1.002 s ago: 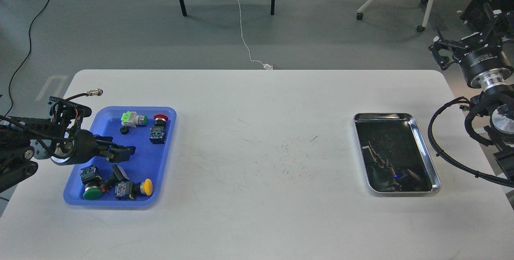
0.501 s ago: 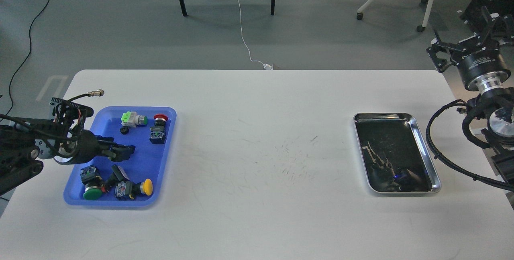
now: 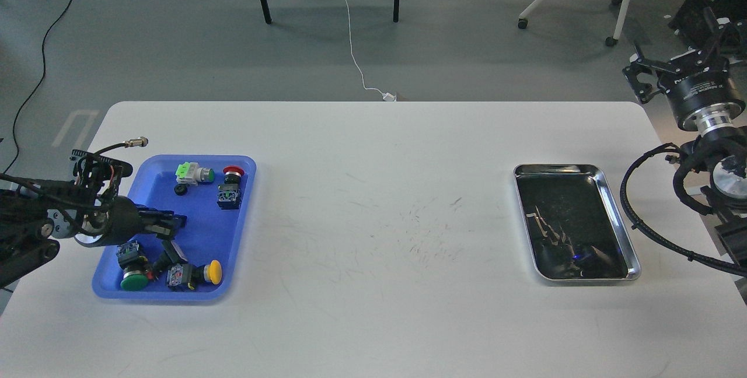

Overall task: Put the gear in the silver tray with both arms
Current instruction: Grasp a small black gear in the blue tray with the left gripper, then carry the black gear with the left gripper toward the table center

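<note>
Left hand (image 3: 172,223) over blue tray (image 3: 233,261), lower left, grip unclear. Right hand (image 3: 648,77) upper right, grip unclear. Silver tray (image 3: 618,220) bare on counter (image 3: 379,220).

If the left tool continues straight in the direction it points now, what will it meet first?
The left tool points right, slightly downward in the view, over the blue tray. Only bare tray floor lies ahead, then the tray's right rim. Depth is unclear, so it may pass above the rim and over the white table.
</note>
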Motion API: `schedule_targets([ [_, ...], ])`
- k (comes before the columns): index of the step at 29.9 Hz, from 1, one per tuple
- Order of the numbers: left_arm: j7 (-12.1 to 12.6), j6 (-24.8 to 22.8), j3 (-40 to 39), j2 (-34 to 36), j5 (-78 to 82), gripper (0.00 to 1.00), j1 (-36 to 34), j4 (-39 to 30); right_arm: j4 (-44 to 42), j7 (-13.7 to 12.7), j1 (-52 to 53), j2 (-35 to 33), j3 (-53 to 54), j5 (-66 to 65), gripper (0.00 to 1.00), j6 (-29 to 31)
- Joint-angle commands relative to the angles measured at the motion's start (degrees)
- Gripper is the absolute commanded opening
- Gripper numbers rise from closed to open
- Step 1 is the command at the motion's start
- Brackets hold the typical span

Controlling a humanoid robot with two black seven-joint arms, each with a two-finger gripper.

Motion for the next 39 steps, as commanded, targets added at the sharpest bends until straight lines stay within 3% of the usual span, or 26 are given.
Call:
schedule_targets([
  [1,0.0,-0.1,0.0,0.0,0.0,0.22,0.0,-0.1,0.0,-0.1,0.0,0.0,0.0,0.0,1.0,0.0],
  [8,0.0,-0.1,0.0,0.0,0.0,0.21,-0.1,-0.2,0.0,-0.1,0.0,0.0,0.0,0.0,1.0,0.0],
  [14,-0.2,0.1,-0.5,0.7,0.0,0.14,-0.3,-1.2,0.0,-0.1,0.0,-0.1,0.0,0.0,1.0,0.0],
  [21,-0.1,0.1,-1.4,4.4,-1.7,0.14,-2.0,-6.1,0.0,-0.1,0.0,-0.2,0.0,-0.1,1.0,0.0],
  [27,0.5,0.2,-2.2,5.2,-4.0,0.14,-7.6,-11.4,0.1,-0.1,0.1,-0.6,0.0,0.0,1.0,0.0],
  [31,1.4,0.1,-2.1,-1.1,-3.6,0.14,-11.2,-13.4,0.0,-0.1,0.7,-0.9,-0.5,-0.2,1.0,0.0],
  [36,7.7,-0.2,-1.7,-11.5,-3.4,0.14,-13.9,-13.5,1.4,-0.6,2.0,-2.9,-0.9,-0.4,1.0,0.0],
  [39,8.3,-0.3,-1.5,-17.2,-2.8,0.14,-13.9,-13.5,2.8,-0.7,2.7,-3.2,-0.9,-0.4,1.0,0.0],
])
